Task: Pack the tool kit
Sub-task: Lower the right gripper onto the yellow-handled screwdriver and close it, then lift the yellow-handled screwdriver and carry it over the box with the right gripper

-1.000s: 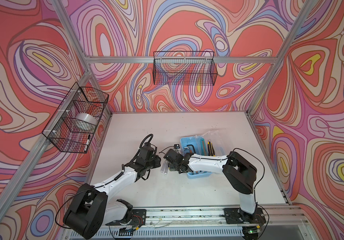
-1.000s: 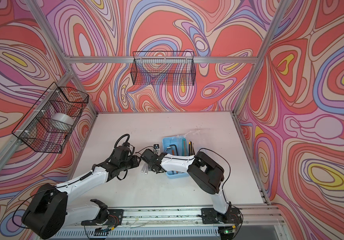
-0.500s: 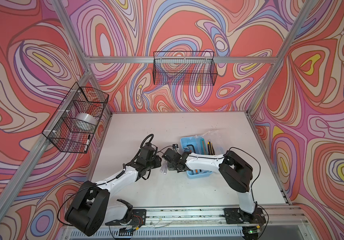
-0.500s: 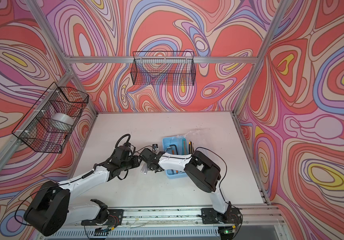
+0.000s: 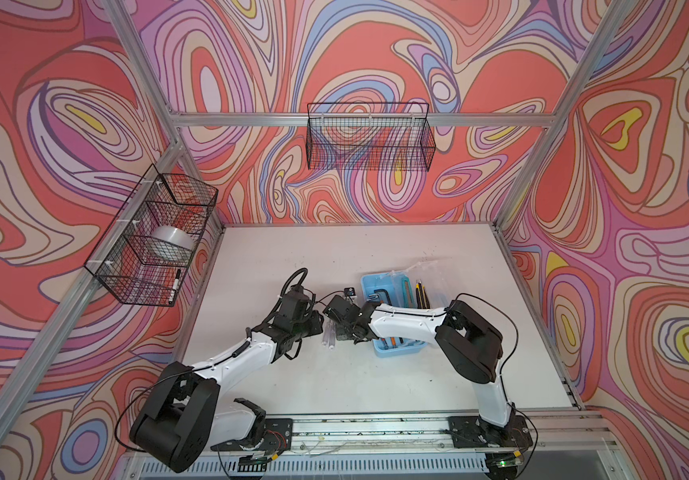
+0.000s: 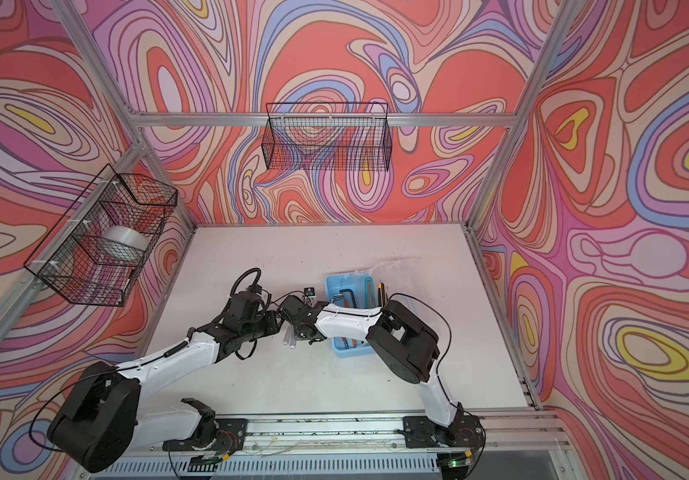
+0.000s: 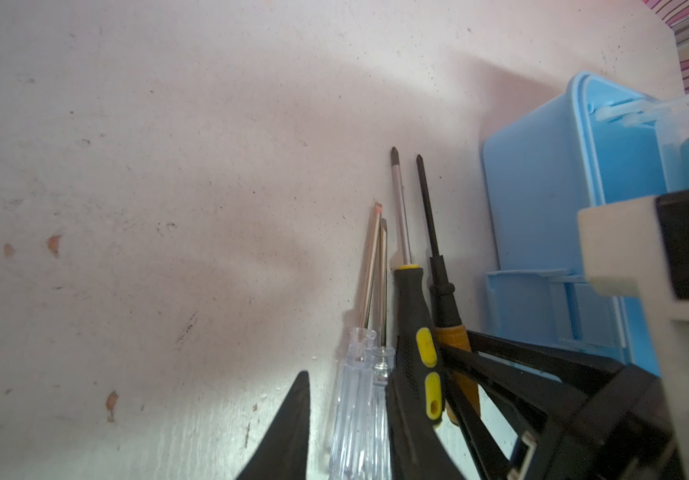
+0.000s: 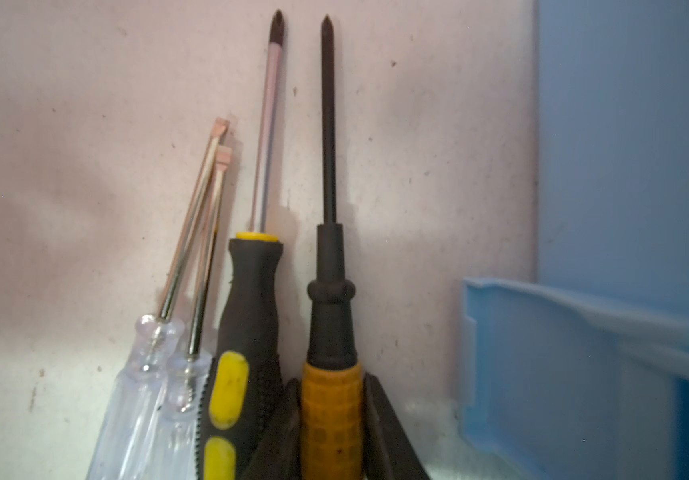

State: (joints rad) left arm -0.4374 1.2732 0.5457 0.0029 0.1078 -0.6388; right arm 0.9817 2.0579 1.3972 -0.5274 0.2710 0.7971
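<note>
Tool kit (image 5: 397, 352): a light-blue oblong plastic box. It stands open on the counter (image 5: 334, 257), right of centre in both top views. My right forearm (image 5: 405, 322) crosses above it.

- Clear lid (image 5: 438, 266) is folded back on the box's right side.
- Dark hex keys (image 5: 379, 295) sit at the far end of the box, orange sticks (image 5: 392, 343) at the near end.
- Black-and-yellow utility knives (image 5: 421, 293) lie along the right edge. I cannot tell whether they are in the box or on the lid.
- The left long wall is plain, with a moulded blue tab (image 7: 542, 299).

Four screwdrivers lie side by side on the counter just beside that wall, outside the box, tips all one way. Furthest from the box are two clear-handled screwdrivers (image 8: 160, 374), then a black-and-yellow screwdriver (image 8: 251, 291). The orange-handled screwdriver (image 8: 330, 415) is nearest the box.

Right pincer (image 8: 331, 378): closed on the orange handle, a finger against each side. The tool lies flat on the counter.

Left pincer (image 5: 319, 328): partly open, gripping nothing. One finger (image 7: 292, 424) stands apart from the clear handles. The other I cannot separate from the black handle.
</note>
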